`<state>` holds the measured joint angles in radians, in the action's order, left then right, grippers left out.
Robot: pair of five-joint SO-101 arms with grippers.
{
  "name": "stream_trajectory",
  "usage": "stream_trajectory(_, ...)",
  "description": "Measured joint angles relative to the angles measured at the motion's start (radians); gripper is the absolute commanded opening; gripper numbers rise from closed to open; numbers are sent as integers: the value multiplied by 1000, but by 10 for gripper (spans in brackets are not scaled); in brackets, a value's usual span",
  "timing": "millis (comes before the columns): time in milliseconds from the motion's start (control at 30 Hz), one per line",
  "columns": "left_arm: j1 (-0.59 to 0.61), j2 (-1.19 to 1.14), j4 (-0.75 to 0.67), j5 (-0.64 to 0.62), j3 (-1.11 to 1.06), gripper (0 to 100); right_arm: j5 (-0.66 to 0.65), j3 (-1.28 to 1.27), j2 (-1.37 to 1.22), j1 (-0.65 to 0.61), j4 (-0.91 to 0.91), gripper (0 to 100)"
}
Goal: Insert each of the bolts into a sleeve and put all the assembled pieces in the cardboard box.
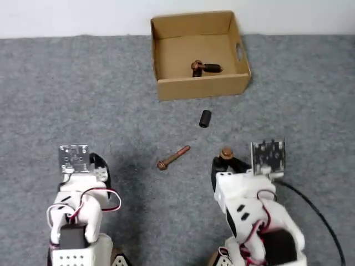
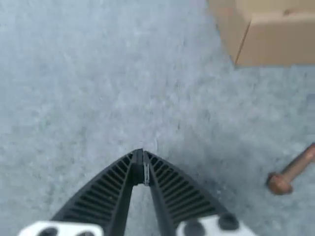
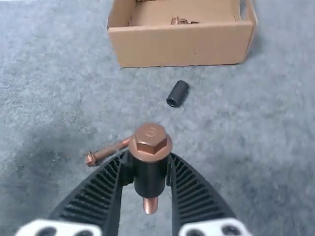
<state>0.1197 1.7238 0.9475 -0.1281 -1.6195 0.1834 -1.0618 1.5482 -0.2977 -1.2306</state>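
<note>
**Surface and room.** A grey, short-pile carpet covers the whole work area. A white wall runs along its far edge. A black cable trails over the carpet from the right arm.

**Task items.**
- The cardboard box stands open at the far middle of the carpet.
- 2 assembled pieces lie on the box floor.
- 1 loose sleeve, black, lies just in front of the box and apart from it.
- 1 loose bolt, copper-coloured, lies flat between the 2 arms, with its head toward the left arm.

**Right gripper**. The fingers are clamped on a held sleeve with a held bolt through it. The hex head faces the wrist camera. The shank tip sticks out of the sleeve's other end.

**Left gripper**. The fingers are together with their tips touching and nothing between them, over bare carpet.

**Hidden or cut off.**
- In the high view, each arm's own body covers most of its gripper. Of the held piece, little more than the bolt head shows there.
- Both arm bases run off the near edge of that view.
- In the left wrist view, the box is cut to 1 corner, and the loose bolt to its head and a short length of shank.
- In the right wrist view, the box's front wall hides all but the tops of the pieces inside.
- The held piece hangs clear of the carpet.
</note>
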Motion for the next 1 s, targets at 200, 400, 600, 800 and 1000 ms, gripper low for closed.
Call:
stream_trajectory(200,-2,-2,-75,0,-71,6,17,236,-364,5,80,8)
stream_trajectory(400,-2,0,-78,0,-72,6,17,473,-703,6,256,8)
stream_trajectory(600,-2,0,-34,0,-72,6,17,674,-1016,6,448,8)
stream_trajectory(800,6,0,-29,2,-72,6,3,884,-1321,6,591,9)
stream_trajectory(1000,6,0,-29,2,-72,6,-140,1120,-1640,6,692,9)
